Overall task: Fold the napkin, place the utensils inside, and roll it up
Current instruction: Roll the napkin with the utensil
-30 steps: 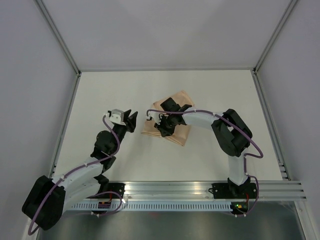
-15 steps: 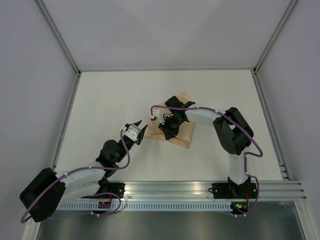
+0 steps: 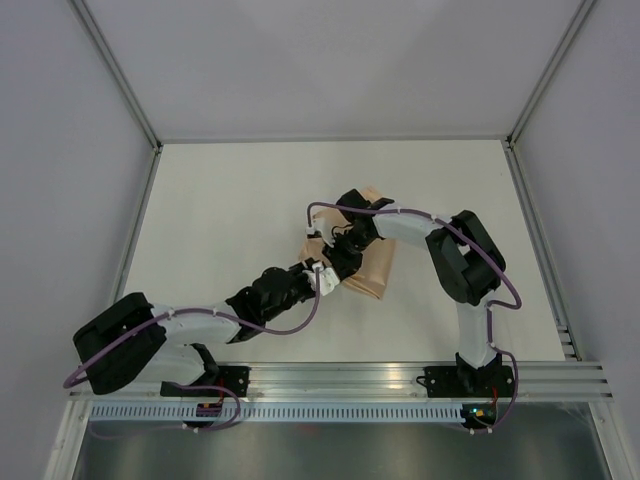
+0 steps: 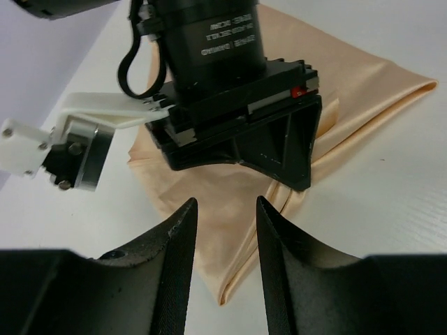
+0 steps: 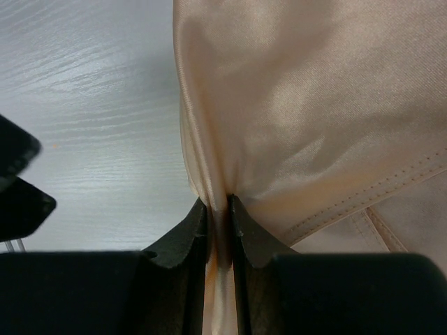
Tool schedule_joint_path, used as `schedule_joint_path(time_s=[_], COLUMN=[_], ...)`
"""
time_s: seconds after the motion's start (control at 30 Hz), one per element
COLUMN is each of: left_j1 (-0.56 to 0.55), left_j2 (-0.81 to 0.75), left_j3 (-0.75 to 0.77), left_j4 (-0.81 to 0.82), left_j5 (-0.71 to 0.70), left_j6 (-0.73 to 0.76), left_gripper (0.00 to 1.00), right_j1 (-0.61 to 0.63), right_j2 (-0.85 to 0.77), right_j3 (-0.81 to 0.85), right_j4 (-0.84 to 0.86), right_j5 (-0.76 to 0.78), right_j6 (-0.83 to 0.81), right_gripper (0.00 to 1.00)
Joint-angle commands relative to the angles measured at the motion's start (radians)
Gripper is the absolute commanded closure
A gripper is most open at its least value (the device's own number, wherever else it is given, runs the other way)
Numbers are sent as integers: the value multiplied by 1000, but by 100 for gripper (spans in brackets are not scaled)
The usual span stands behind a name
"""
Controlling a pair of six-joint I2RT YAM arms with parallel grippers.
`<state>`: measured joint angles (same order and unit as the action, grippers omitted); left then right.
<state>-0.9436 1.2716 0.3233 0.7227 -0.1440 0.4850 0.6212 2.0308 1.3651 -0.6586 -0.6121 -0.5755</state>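
Folded, creased peach-orange napkin (image 3: pixel 372 272)

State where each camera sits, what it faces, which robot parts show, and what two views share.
Top: above, behind the bases; looks down on table, both arms, napkin.
Left wrist: on left arm; faces right gripper and napkin; own open fingers show.
Right wrist: on right arm; faces napkin; own fingers pinch it.
Shared: both wrist views show that pinch.

From above, the right gripper (image 3: pixel 343 258) hides the middle of the napkin (image 3: pixel 372 268) from us, and whether the left gripper (image 3: pixel 322 278) touches the napkin at its 7 o'clock edge is too small to tell. At the right wrist, the napkin runs off at 12 and 3 o'clock; we lose its pinched fold between the fingers (image 5: pixel 185 237).
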Motion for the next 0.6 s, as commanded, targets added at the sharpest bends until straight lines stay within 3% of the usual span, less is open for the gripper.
schedule_joint_path(time_s=[0.0,0.57], left_j1=[-15,-84], left_j2=[38,278], left_j3=[78,286], left_j4=[-139,-402], left_j5=[69,118], left_j6=[95,204], left_gripper=[55,54], right_j1=[-11,-54], right_j2=[95,92], right_j3=[-43,-86], right_j4=[-134,-177], right_j5=[78,71], right_j6=[-50,-107], right_gripper=[99,99])
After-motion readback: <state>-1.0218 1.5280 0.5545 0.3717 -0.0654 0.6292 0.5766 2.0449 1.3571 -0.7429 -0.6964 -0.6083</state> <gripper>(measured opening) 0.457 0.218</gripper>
